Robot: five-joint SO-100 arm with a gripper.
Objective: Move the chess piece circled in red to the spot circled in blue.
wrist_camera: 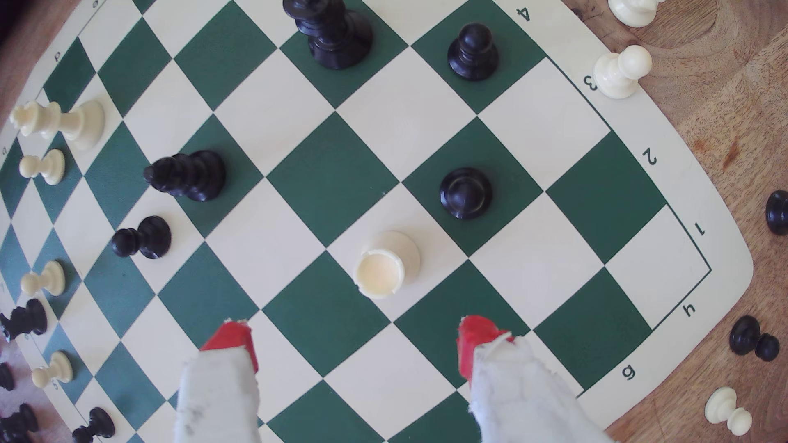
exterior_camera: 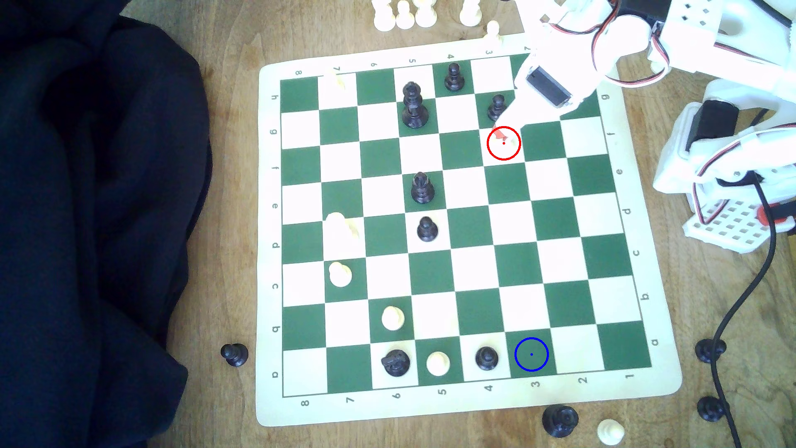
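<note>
The chess piece [wrist_camera: 383, 264] is a small cream-white piece with a flat, notched top, standing upright on a white square. In the exterior view the red ring encloses this chess piece [exterior_camera: 511, 140], which is mostly washed out beneath the arm's tip. My gripper [wrist_camera: 356, 340] is open. Its red-tipped fingers [wrist_camera: 232, 340] stand apart on either side of the piece, short of it and not touching. Seen from outside, the gripper [exterior_camera: 502, 129] hangs over the ring's upper edge. The spot [exterior_camera: 531, 354] is a dark green square with a blue ring in the near row, with nothing on it.
A black pawn [exterior_camera: 497, 107] stands one square from the ringed piece. Another black pawn [exterior_camera: 486, 358] sits beside the blue-ringed square. Black and white pieces dot the board [exterior_camera: 474, 400]. Loose pieces lie off its edges. A dark cloth [exterior_camera: 86, 215] covers the exterior view's left, and a black cable [exterior_camera: 749, 301] runs along its right.
</note>
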